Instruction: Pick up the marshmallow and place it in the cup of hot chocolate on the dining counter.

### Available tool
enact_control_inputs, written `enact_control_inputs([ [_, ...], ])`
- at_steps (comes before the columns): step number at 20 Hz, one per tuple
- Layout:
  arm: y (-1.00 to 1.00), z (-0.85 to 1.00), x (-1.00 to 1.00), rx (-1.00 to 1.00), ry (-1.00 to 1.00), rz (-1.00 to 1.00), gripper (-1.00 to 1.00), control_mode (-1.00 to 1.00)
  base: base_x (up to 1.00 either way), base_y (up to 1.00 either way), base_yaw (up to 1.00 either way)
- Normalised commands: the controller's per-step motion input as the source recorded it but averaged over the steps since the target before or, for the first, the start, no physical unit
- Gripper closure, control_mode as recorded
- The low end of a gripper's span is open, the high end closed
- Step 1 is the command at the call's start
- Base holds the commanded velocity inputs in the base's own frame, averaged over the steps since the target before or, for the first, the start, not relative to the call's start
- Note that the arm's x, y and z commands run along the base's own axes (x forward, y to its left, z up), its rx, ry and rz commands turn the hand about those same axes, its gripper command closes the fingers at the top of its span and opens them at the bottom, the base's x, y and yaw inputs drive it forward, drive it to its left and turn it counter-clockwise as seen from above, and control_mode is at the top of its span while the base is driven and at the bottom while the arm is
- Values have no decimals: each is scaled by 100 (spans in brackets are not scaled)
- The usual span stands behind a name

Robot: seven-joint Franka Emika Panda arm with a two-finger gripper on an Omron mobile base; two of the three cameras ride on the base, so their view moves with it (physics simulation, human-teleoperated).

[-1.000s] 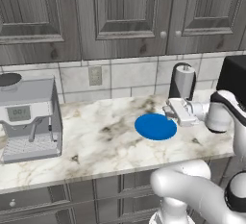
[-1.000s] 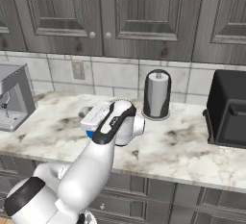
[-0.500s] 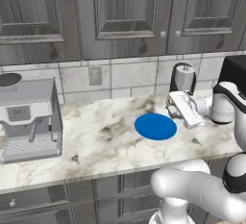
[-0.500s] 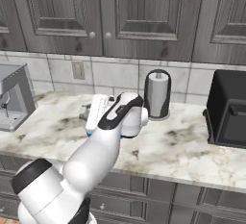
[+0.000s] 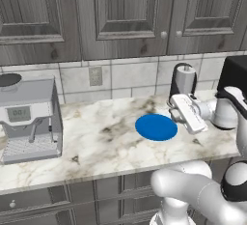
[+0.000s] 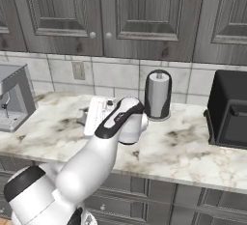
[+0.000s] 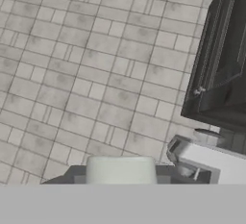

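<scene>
In the hand view, the off-white marshmallow (image 7: 120, 168) sits pinched between my two dark fingertips, so my gripper (image 7: 120, 176) is shut on it. In the left base view my gripper (image 5: 174, 114) hangs above the kitchen counter, just past the right edge of the blue round plate (image 5: 155, 126). In the right base view the gripper (image 6: 83, 118) juts left from the white hand. It points towards a tiled wall (image 7: 86, 74). The cup of hot chocolate is out of view. A dark grey panelled unit (image 7: 221, 50) in the hand view is a wall cupboard.
A coffee machine (image 5: 29, 120) stands at the counter's left. A paper towel roll (image 5: 183, 80) is against the wall behind my hand, and a black appliance (image 6: 230, 108) stands to its right. The marble kitchen counter (image 5: 96, 142) ends in a front edge above grey drawers.
The hand has turned at the wrist beside the plate's right edge and shifted a little; the forearm has swung. The grip has stayed shut.
</scene>
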Motion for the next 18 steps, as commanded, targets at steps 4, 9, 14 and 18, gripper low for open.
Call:
enact_control_inputs([
  [4, 0, 2, -19, 24, 0, 1, 100, -100, 0, 0, 0],
  [9, 1, 0, -1, 18, 2, 1, 100, -100, 0, 0, 0],
  [14, 0, 0, -1, 1, 0, 1, 100, 100, -38, 0, 2],
  [18, 0, 0, 0, 0, 0, 0, 100, 100, -74, 10, 1],
])
